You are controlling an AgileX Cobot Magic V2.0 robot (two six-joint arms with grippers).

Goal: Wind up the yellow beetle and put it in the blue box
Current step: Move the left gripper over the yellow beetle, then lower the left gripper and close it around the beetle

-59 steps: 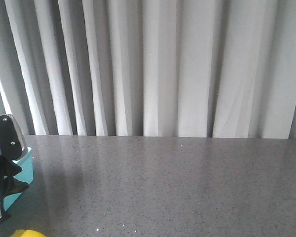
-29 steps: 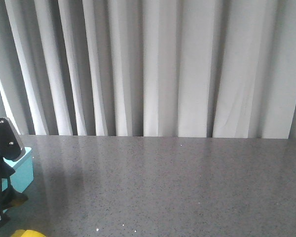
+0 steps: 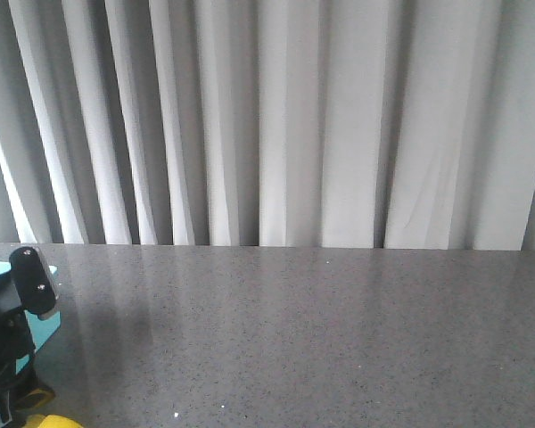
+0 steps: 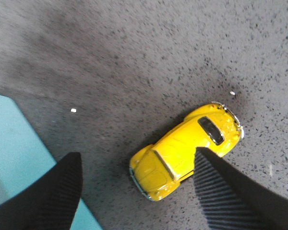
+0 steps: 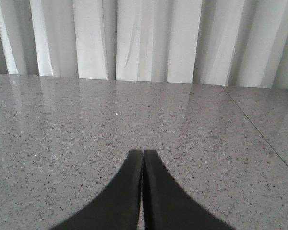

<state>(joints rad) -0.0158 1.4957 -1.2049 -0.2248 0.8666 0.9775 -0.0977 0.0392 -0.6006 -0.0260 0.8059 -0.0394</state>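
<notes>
The left gripper [image 4: 139, 191] hangs fingers apart over the glossy yellow beetle car [image 4: 185, 151] to straddle it, while the right gripper's [image 5: 142, 191] fingers sit pressed together, idle.

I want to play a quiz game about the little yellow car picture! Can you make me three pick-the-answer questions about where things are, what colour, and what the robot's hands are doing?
1. Where is the yellow beetle?
A. inside the blue box
B. on the grey table, beside the blue box
C. held up in the air

2. What colour is the box?
A. red
B. light blue
C. green

3. How are the right gripper's fingers?
A. pressed together
B. wide apart
C. holding the beetle

Answers:
1 B, it lies on the speckled table below the open left gripper.
2 B, turquoise-blue.
3 A, no gap shows.
</notes>
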